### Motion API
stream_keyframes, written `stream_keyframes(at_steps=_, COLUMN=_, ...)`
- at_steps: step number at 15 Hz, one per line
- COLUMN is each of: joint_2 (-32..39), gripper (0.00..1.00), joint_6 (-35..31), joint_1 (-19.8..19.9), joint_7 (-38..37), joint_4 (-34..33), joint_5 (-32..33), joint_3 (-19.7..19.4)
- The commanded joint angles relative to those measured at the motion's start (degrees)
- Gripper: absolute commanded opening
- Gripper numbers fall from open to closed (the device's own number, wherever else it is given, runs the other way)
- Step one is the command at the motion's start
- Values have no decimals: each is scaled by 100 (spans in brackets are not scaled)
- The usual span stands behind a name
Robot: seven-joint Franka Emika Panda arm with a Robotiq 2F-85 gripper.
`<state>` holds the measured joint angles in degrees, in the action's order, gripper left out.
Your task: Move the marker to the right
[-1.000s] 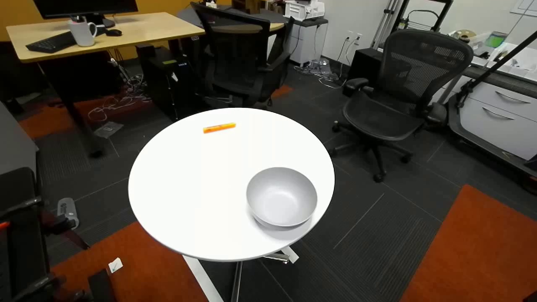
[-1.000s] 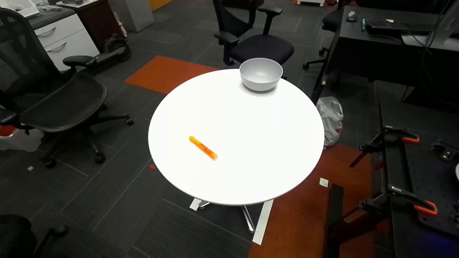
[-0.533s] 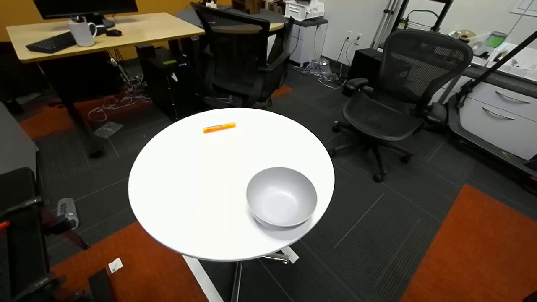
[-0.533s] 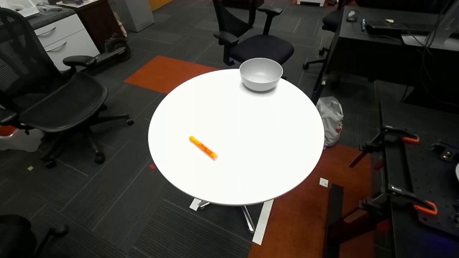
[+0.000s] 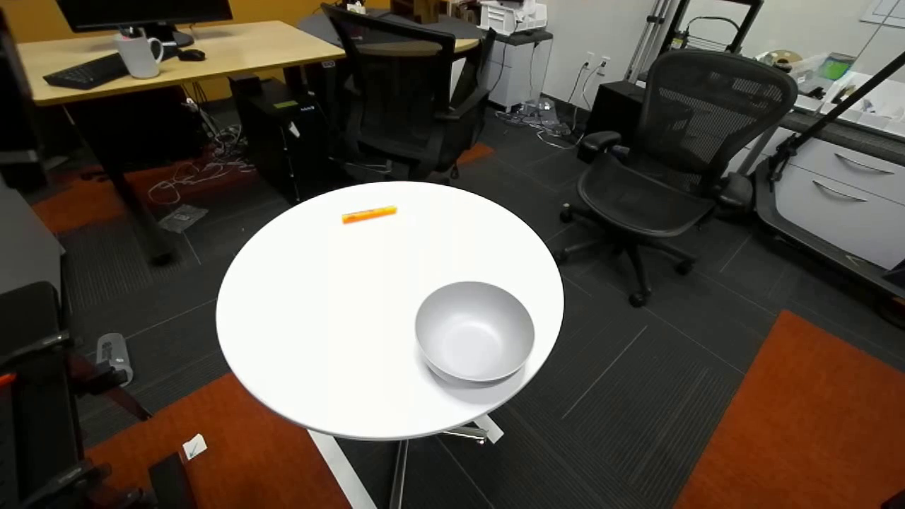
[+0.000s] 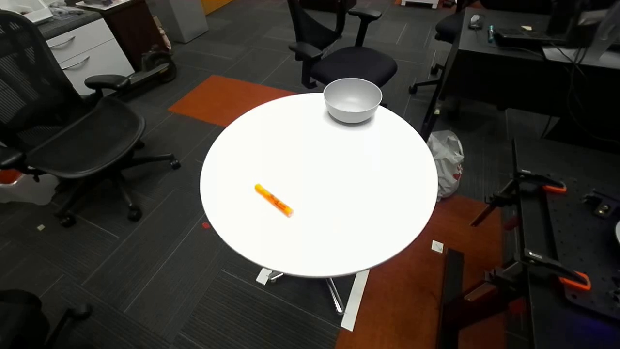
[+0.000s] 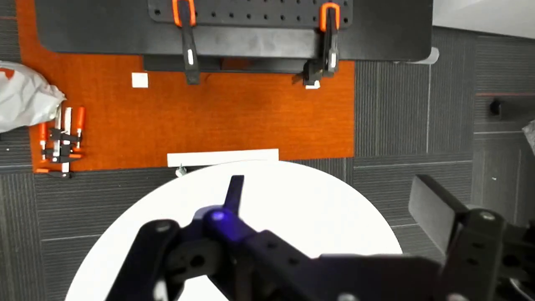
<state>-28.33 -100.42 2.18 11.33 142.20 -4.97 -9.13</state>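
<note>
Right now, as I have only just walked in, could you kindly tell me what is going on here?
The robot's tool is open in the wrist view and holds nothing, so no object is being handled. The job is to move the orange marker to the right; it lies on the round white table, not yet grasped. The grey bowl stands upright near the table's edge, apart from the marker.

Both exterior views slant down on the table [image 5: 353, 304] from opposite sides; the wrist view, seemingly straight down.
</note>
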Motion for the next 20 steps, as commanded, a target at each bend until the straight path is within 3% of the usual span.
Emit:
stream_keyframes(at_steps=1, joint_2=1048, gripper=100, joint_6=-934, joint_1=-197, joint_7=-476, joint_4=-269, joint_5=-350, joint_3=418)
stream_keyframes(at_steps=6, joint_2=2337, gripper=100, joint_6=-2260, joint_1=-404, joint_7=-903, joint_4=-700, joint_5=-572, joint_3=847)
stream_keyframes(at_steps=13, joint_2=3832, gripper=100, joint_6=-3426, joint_1=-559, joint_7=-929, joint_4=-1688, joint_5=-1010, joint_3=1203)
stream_keyframes(at_steps=20, joint_2=5038, gripper=100, joint_6=-4565, joint_1=-780, joint_7=-1653, joint_4=-2428, joint_5=-677, joint_3=1319)
